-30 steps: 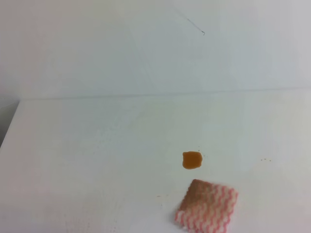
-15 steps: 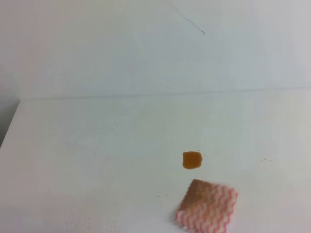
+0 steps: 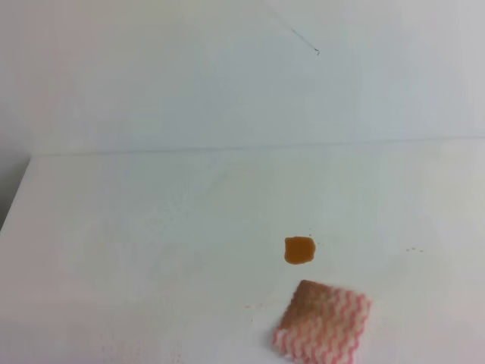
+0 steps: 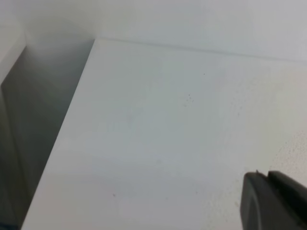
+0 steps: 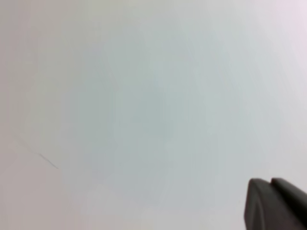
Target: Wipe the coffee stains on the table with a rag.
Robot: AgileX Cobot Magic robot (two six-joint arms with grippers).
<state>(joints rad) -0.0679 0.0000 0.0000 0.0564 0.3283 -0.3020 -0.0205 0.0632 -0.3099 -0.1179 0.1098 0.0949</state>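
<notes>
Overhead feed I'm getting is bright, flat, washed out; table nearly blends into wall. Soft overall, rag edges fuzzy. No hard shadows, only a grey gap off the table's left edge. Right wrist view: featureless pale haze, faint pink tint at edges.

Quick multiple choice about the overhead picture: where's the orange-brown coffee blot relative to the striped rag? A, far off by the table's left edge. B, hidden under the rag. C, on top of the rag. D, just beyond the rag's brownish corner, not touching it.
D: the coffee blot sits on bare table just past the brownish corner of the rag, with a white gap between them.
</notes>
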